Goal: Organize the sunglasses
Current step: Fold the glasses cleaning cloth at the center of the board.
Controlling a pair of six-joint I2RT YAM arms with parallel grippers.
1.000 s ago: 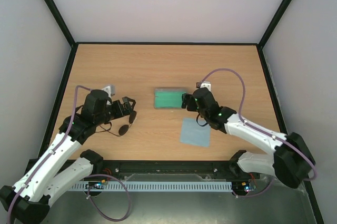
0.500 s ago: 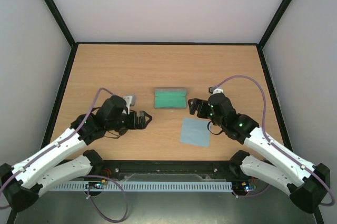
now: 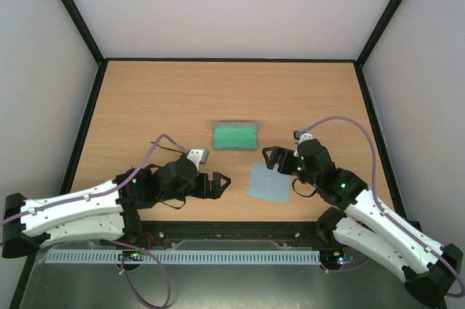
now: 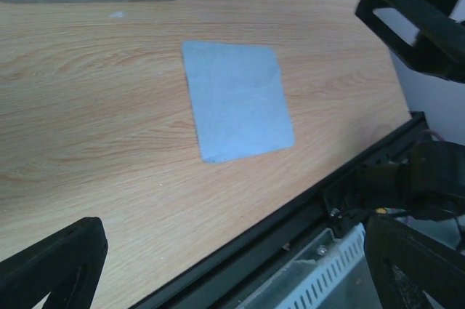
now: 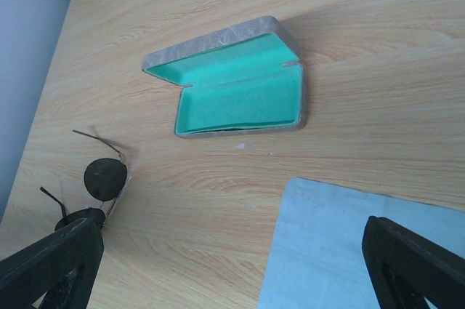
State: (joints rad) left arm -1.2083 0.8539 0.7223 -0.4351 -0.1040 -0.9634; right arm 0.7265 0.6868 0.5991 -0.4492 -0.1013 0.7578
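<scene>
Left arm [image 3: 80,207] lies along the near edge of the table [image 3: 160,98]; its jaws stand fully apart and empty, pointing toward the blue cloth [image 3: 269,182]. Sunglasses [image 5: 105,178] rest unfolded on the table near the near edge, left of centre, hidden under that arm from above. Open grey case [image 3: 236,136], green lining up, sits mid-table. The cloth lies flat between case and near edge. Right arm [image 3: 363,211]: jaws spread wide, holding nothing, beside the cloth's far edge.
</scene>
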